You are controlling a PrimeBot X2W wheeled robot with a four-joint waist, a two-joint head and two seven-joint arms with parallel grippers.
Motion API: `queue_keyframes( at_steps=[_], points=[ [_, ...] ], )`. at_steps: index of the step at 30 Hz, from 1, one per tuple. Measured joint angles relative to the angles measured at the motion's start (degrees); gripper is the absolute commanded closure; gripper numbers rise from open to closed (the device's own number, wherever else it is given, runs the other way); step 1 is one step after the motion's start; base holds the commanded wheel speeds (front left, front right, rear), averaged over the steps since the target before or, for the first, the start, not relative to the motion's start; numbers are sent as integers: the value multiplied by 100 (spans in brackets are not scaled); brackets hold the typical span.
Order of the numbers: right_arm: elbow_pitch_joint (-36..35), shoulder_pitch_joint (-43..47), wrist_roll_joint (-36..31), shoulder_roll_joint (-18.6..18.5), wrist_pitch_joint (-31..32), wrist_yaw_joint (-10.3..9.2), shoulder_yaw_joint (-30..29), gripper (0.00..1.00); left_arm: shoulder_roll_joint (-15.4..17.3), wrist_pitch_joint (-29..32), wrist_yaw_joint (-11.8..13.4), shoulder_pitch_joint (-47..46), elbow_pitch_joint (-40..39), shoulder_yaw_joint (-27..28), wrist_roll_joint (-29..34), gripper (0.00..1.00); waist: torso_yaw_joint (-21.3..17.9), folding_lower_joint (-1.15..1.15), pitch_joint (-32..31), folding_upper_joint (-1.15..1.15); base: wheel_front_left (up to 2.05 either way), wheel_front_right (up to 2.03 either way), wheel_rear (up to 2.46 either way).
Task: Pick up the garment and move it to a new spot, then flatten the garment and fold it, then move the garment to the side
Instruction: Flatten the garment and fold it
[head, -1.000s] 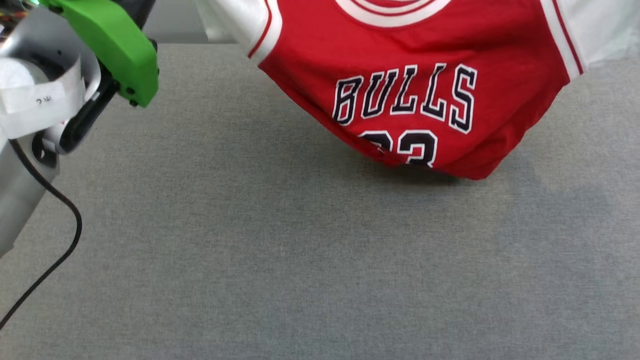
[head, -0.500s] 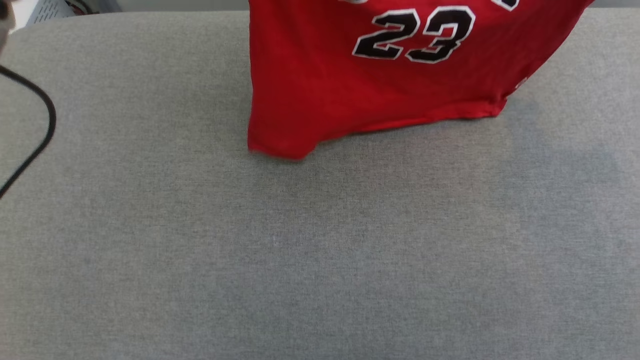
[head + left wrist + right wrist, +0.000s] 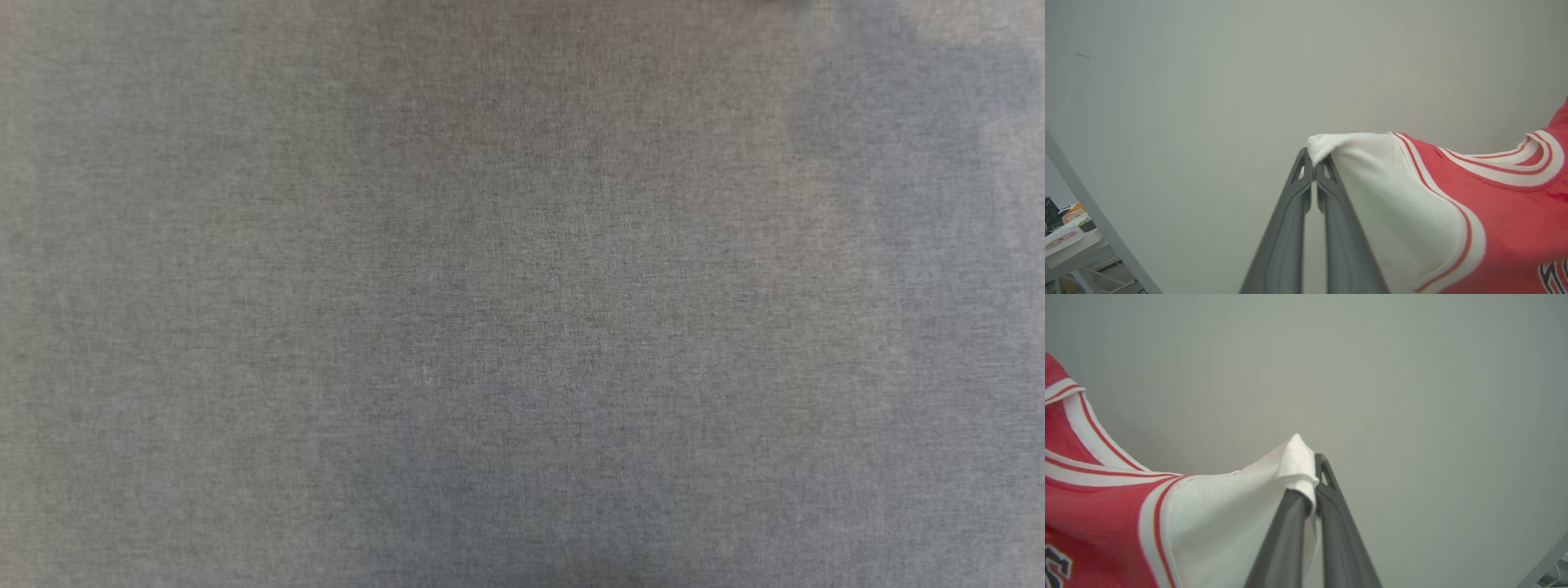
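Observation:
In the left wrist view the garment [image 3: 1494, 216], a red jersey with white sleeves and red-and-white striped trim, hangs in the air against a pale wall. My left gripper [image 3: 1314, 163] is shut on the tip of one white sleeve. The right wrist view shows the same garment [image 3: 1098, 514] spreading off to the left, with my right gripper [image 3: 1310, 473] shut on the tip of the other white sleeve. The garment is stretched between the two grippers. The head view shows the grey cloth-covered table [image 3: 522, 327].
A grey shelf frame [image 3: 1094, 228] with papers and small items on it stands at the lower left of the left wrist view. Another grey frame corner [image 3: 1551, 567] shows at the lower right of the right wrist view.
The garment's hem rose off the table and left the top of the head view. The head view itself has shifted, and the left arm and its cable have gone from it.

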Motion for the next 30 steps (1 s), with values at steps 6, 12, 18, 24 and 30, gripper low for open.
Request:
queue_keyframes(
  at_steps=[6, 12, 18, 24, 30],
  points=[
    [675, -387, -75, 234, -474, 0, 339, 100, -21, -252, -100, -123, 554, -115, -21, 100, -36, 0, 178, 0, 0, 0, 0],
    [1188, -284, 160, 379, -809, 0, 778, 100, -30, -548, -119, 215, 883, -223, -203, 100, -67, 0, 145, 0, 0, 0, 0],
    [1330, 548, 520, 425, -1201, 0, 1454, 100, 7, -850, -137, 1373, 989, -297, -553, 100, -65, 0, -89, 0, 0, 0, 0],
    [1298, 1658, 1131, 497, -1585, 0, 2038, 100, 236, -1223, -143, 2757, 904, -345, -862, 100, -70, 0, -450, 0, 0, 0, 0],
    [977, 3076, 1683, 393, -1842, 0, 2508, 100, 450, -1495, 119, 4512, 344, -352, -1234, 100, -61, 0, -923, 0, 0, 0, 0]
  ],
)
